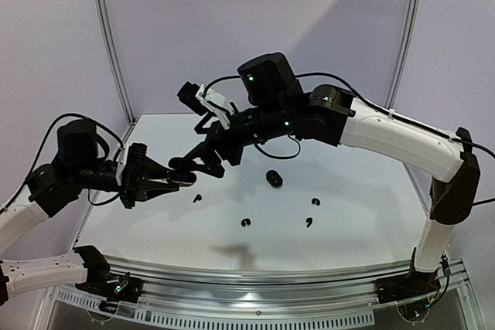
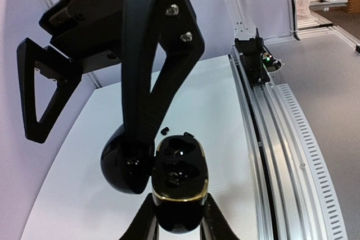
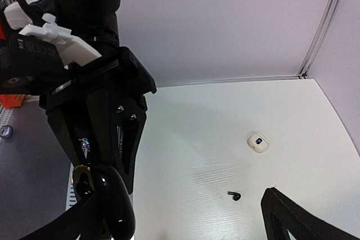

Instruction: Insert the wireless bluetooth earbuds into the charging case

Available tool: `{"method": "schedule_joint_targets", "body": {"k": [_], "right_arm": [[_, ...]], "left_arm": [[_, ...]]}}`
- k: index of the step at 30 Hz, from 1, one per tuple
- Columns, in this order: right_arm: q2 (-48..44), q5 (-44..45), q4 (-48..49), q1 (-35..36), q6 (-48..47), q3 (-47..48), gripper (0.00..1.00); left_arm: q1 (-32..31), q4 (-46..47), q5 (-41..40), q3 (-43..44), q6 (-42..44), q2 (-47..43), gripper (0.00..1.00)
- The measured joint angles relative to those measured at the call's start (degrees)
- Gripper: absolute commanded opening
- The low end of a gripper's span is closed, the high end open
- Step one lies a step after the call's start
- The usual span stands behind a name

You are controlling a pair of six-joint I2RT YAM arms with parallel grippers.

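Note:
My left gripper [image 2: 180,209] is shut on the base of an open black charging case [image 2: 179,172] with a gold rim, held above the table's left side [image 1: 183,179]. Its lid [image 2: 119,167] is hinged open. The two wells are dark, and I cannot tell what lies in them. My right gripper [image 1: 203,166] stands open right at the case, one finger [image 2: 140,94] lying against the lid. Black hook-shaped earbuds lie loose on the table: one [image 1: 197,198] near the case, another [image 1: 246,222] at the front, a third [image 1: 308,222] further right.
A closed black oval case [image 1: 274,179] sits mid-table, with a further black earbud [image 1: 315,202] to its right. A small white case [image 3: 258,142] lies on the table in the right wrist view, a black earbud [image 3: 234,195] nearer. A metal rail [image 2: 264,139] edges the table.

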Motion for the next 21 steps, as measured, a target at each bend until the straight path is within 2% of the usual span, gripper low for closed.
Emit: {"method": "schedule_joint_targets", "body": {"k": [8, 21], "right_arm": [[0.15, 0.04, -0.07, 0.00, 0.09, 0.20, 0.99], [0.92, -3.65, 1.99, -0.35, 2.29, 2.29, 0.99]], "left_arm": [[0.00, 0.00, 0.04, 0.00, -1.18, -0.04, 0.00], [-0.11, 4.42, 0.79, -0.44, -13.99, -0.42, 0.00]]}}
